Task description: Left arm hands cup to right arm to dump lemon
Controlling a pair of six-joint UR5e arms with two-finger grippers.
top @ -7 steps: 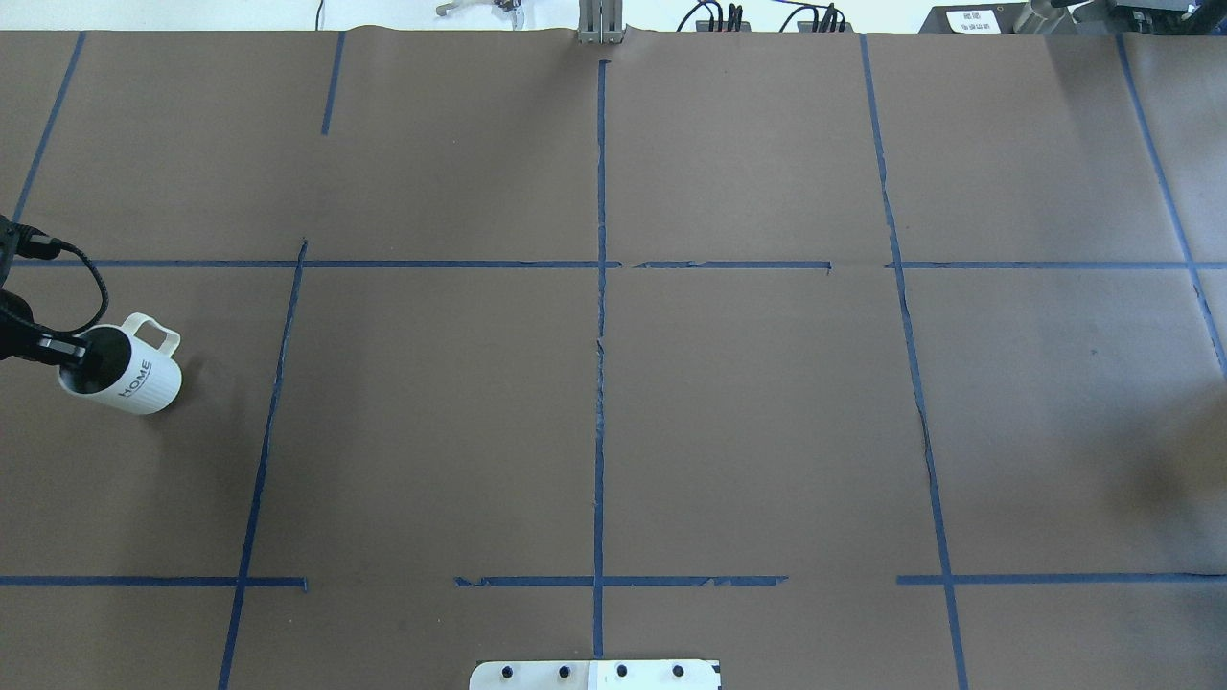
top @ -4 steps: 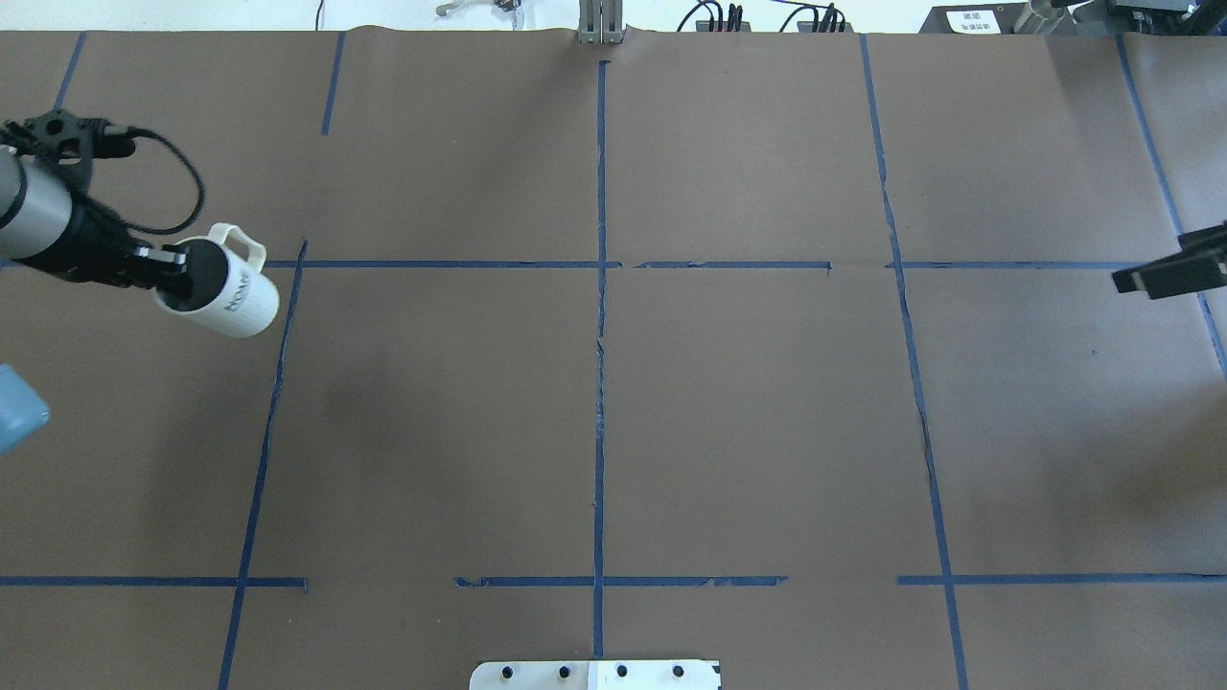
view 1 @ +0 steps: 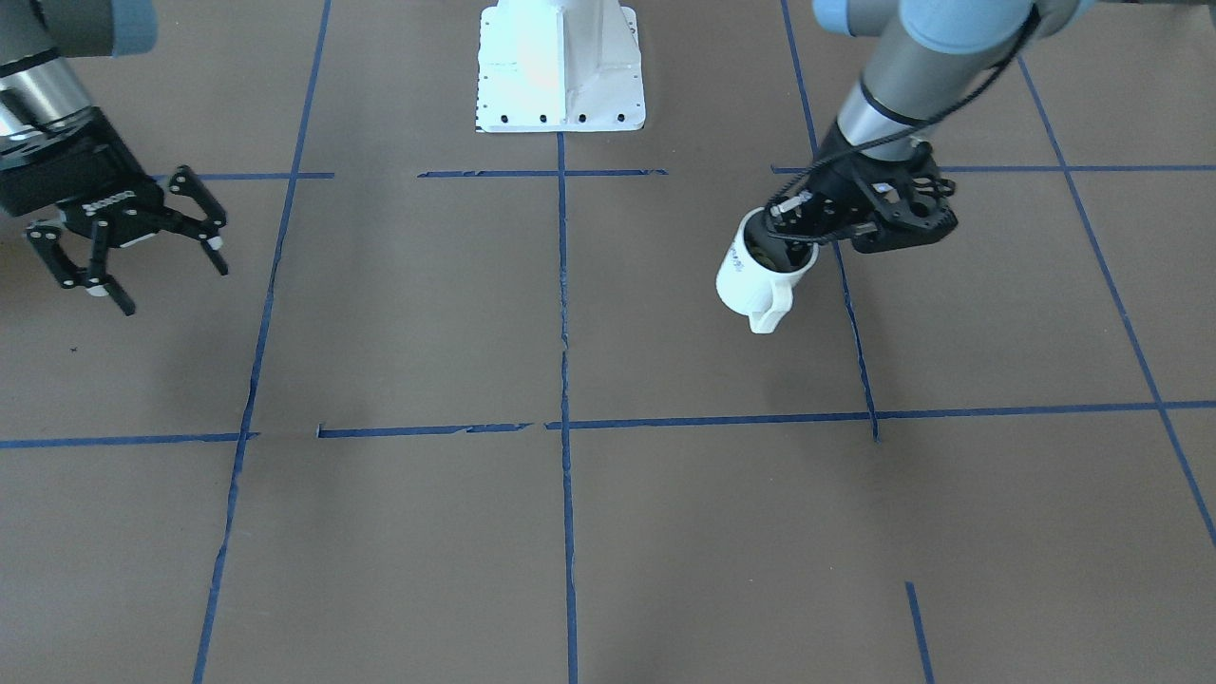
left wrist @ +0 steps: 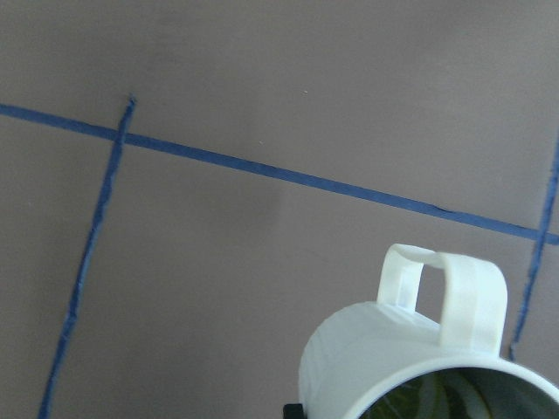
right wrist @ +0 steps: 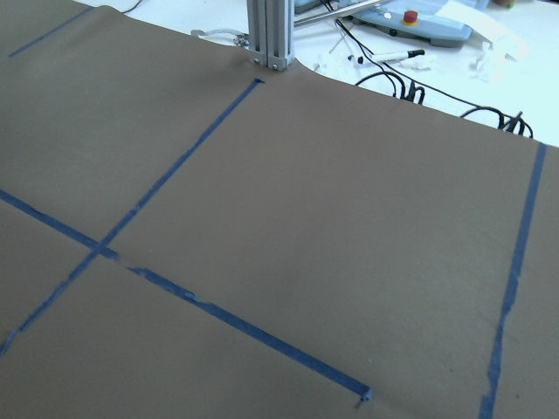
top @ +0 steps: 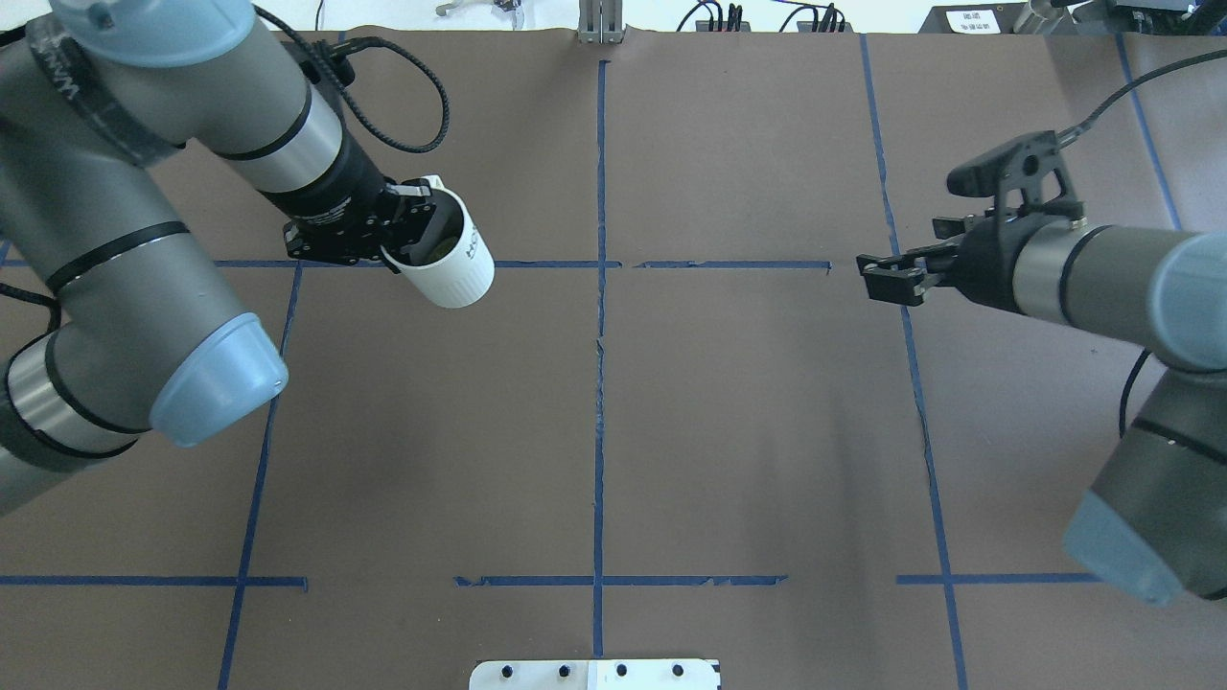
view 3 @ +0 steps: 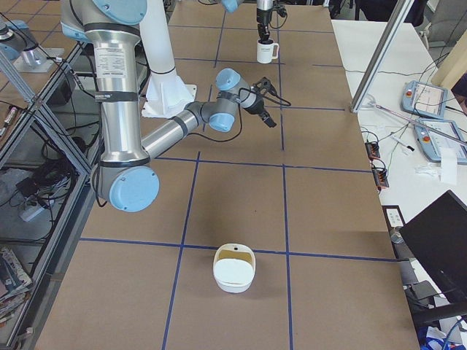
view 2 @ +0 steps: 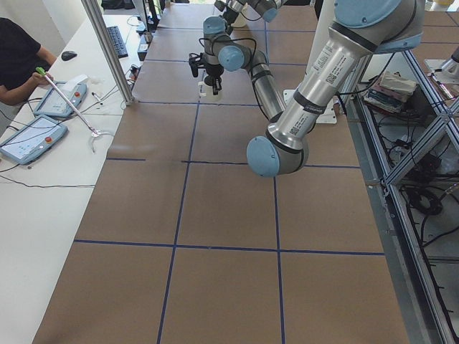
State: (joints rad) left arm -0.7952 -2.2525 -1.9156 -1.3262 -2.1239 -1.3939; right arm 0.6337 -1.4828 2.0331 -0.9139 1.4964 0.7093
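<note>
Brown paper counter (top: 729, 412) spreads between two tools. Left tool (top: 410, 230) grips one white ribbed mug (top: 455, 268); right tool (view 1: 157, 271) gapes wide.

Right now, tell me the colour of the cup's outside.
White, with dark lettering on its side; the cup shows best in the overhead exterior view.

L pincer (top: 414, 233) clamped on cup (top: 458, 273) rim; R pincer (view 1: 157, 275) spread wide, held tilted downward.
</note>
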